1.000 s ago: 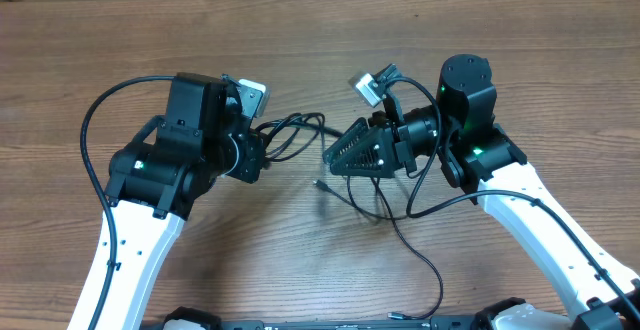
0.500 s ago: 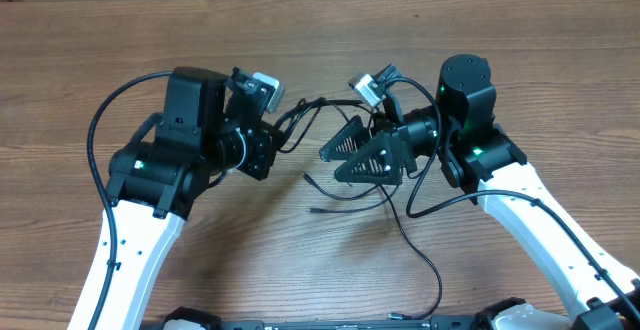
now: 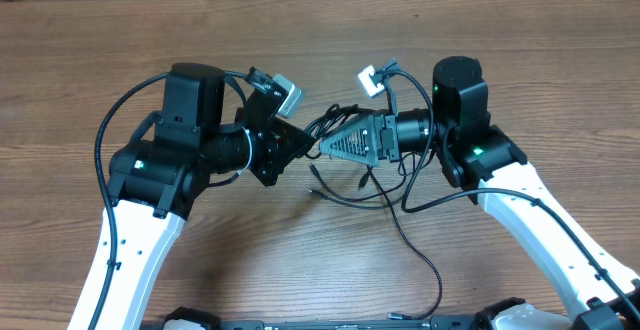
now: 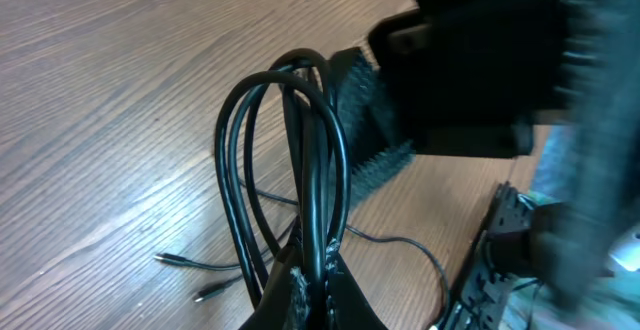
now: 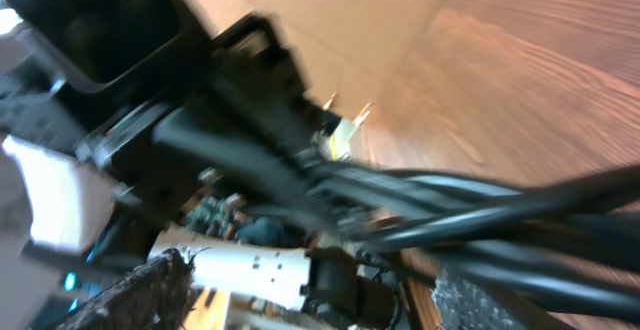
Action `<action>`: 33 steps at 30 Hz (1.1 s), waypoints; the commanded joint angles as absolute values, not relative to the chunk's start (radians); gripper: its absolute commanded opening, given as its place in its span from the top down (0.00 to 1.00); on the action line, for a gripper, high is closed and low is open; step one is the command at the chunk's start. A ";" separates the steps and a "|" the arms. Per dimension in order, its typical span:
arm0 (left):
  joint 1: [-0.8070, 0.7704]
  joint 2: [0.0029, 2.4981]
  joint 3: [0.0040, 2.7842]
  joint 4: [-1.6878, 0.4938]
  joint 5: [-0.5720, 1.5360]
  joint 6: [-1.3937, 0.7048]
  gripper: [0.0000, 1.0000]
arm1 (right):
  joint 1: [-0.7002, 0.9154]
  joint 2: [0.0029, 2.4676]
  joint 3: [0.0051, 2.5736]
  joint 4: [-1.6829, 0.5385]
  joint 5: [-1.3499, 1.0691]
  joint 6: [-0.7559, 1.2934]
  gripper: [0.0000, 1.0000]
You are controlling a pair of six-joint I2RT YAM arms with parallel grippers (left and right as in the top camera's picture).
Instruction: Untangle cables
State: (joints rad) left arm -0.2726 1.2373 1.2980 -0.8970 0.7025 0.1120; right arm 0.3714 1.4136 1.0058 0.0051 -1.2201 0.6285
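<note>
I've my left hand (image 4: 312, 288) clamped on the cables (image 4: 308, 190), holding their loops out ahead so my wide-open right hand (image 3: 332, 147) can straddle them.

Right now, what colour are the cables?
The cables are plain black, clearest in the left wrist view.

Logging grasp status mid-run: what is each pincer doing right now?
Left pincer: closed on the cables.
Right pincer: open, cables passing through it.
</note>
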 commanded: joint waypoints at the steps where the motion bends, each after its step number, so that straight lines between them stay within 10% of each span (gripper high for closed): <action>1: -0.268 1.234 1.312 -0.896 0.762 0.134 0.96 | 0.342 1.401 1.007 -0.012 -1.132 0.619 0.26; 29: -0.271 1.235 1.312 -0.825 0.993 0.067 0.96 | 0.336 1.401 1.007 -0.057 -1.046 0.594 0.44; 33: -0.276 1.235 1.312 -0.825 0.983 0.067 0.96 | 0.336 1.401 1.007 -0.058 -1.041 0.598 0.70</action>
